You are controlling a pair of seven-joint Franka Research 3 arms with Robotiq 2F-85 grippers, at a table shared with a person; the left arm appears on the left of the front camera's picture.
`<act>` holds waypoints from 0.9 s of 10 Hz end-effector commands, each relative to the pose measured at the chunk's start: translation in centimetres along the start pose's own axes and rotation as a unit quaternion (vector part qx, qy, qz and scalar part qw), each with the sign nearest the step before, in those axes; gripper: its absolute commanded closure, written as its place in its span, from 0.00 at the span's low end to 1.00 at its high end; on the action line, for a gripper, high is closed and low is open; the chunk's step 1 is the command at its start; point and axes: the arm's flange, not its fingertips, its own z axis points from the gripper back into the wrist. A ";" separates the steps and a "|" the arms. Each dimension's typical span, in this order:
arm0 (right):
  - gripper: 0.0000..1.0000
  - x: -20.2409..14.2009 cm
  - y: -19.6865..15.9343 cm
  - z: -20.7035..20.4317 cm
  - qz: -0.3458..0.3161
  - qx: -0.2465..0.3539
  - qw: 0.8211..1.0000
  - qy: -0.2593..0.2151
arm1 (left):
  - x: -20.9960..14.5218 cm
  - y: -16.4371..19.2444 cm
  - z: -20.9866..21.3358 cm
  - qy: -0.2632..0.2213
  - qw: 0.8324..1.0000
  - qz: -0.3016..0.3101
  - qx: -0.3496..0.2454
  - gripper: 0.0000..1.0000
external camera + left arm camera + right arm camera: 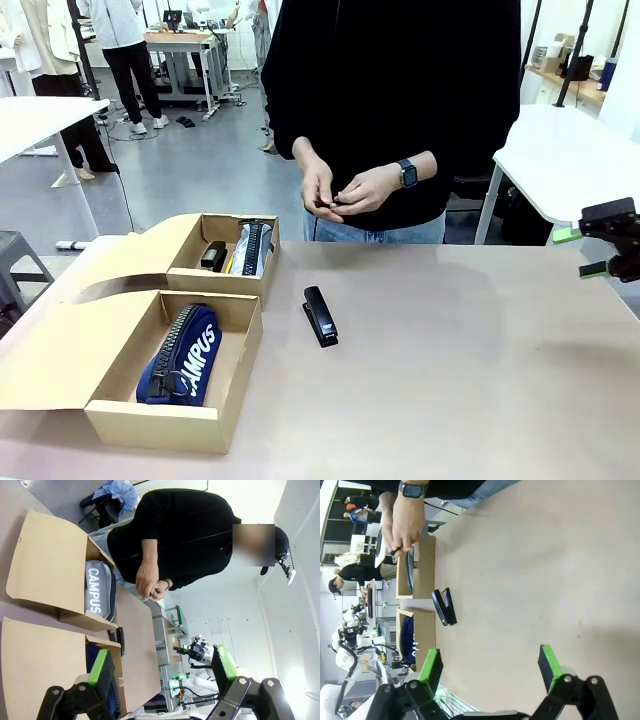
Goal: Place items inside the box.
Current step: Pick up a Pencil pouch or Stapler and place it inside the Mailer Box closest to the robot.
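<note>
While one stapler (320, 316) lies loose, two pouches (182, 355) (252, 248)

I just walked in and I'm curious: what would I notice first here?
A navy pouch lettered CAMPUS lies in the nearer of the two open cardboard boxes, at picture left. A black stapler lies on the table beside it, and a person's hands hold something small beyond.

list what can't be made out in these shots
- Front view: small dark thing in the person's hands, too small, fingers cover it.
- Front view: black item beside the grey pouch in the far box, half hidden by the cardboard wall.
- Left wrist view: black stapler on the table, edge-on and tiny.
</note>
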 end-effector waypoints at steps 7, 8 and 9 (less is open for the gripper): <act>0.00 -13.1 21.1 -21.8 0.372 -0.092 0.923 0.026 | 0.0 0.0 -0.1 -0.006 1.000 -0.010 -0.011 0.00; 0.00 -14.0 21.4 -22.8 0.384 -0.128 0.914 -0.016 | 0.0 0.0 -0.1 -0.006 1.000 -0.010 -0.011 0.00; 0.00 -14.0 21.8 -18.5 0.353 -0.069 0.930 0.072 | 0.0 0.0 -0.1 -0.006 1.000 -0.010 -0.011 0.00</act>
